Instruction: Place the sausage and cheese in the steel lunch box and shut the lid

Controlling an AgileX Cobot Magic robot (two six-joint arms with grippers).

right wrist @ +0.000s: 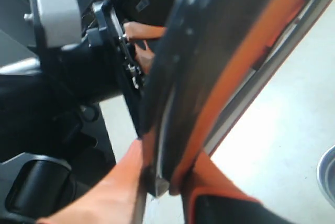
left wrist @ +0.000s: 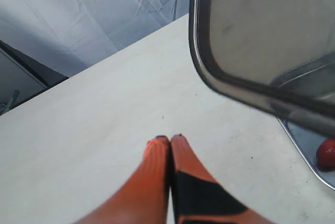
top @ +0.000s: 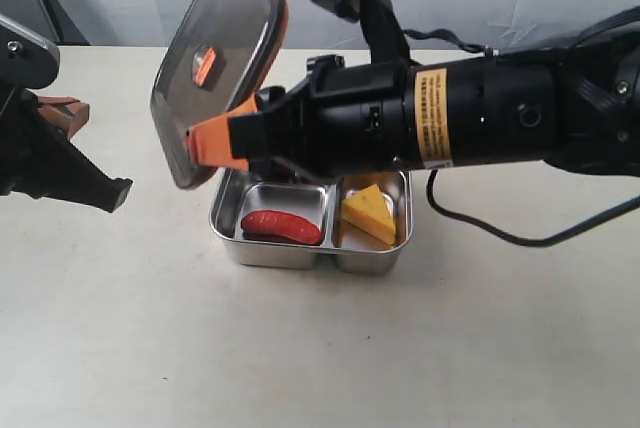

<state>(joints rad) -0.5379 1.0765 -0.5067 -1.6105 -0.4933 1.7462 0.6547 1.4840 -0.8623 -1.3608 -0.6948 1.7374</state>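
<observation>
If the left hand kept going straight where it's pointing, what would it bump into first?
Probably just the bare table. The shut left hand points past the lid and steel lunch box, which are off to one side, though depth is hard to judge.

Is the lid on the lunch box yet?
No, the right gripper holds the lid tilted in the air above the steel lunch box, and the sausage and the cheese lie uncovered.

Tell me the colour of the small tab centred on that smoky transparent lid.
Orange; the small tab on the smoky lid shows best in the exterior view.
</observation>
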